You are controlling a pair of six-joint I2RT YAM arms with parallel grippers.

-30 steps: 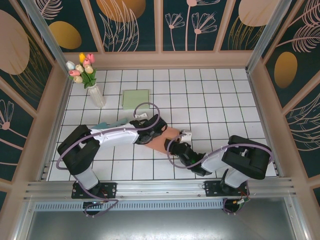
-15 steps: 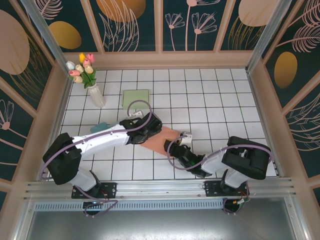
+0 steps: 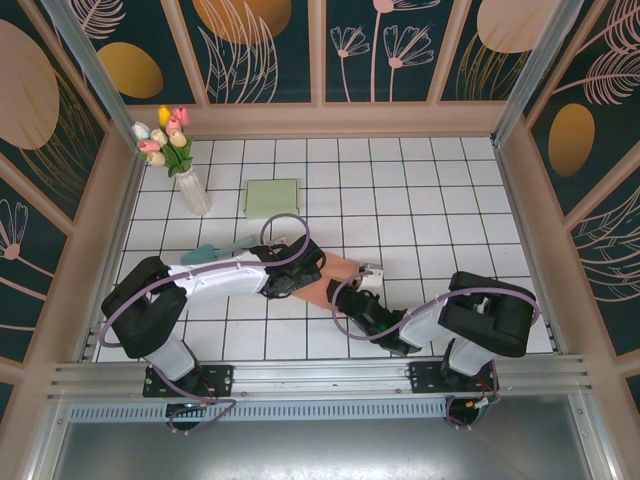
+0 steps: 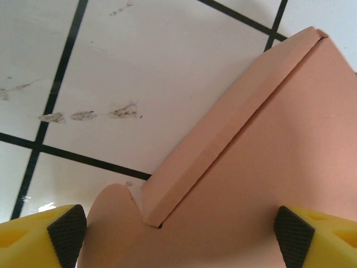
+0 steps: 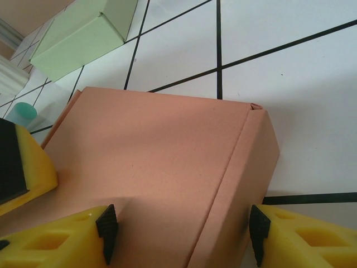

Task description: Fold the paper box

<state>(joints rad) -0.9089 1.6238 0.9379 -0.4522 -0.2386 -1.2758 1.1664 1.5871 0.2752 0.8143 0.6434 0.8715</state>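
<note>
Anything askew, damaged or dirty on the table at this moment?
Little stands out. The pink paper box lies diagonal to the tile grid, and dark smudges mark the white tiled table beside it. No tears or spills are visible.

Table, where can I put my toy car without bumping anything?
Bare tiles lie far right, between the green box and the right wall. It's crowded in the near middle, where the left arm and right arm meet over the peach paper box, and far left by the tulip vase.
</note>
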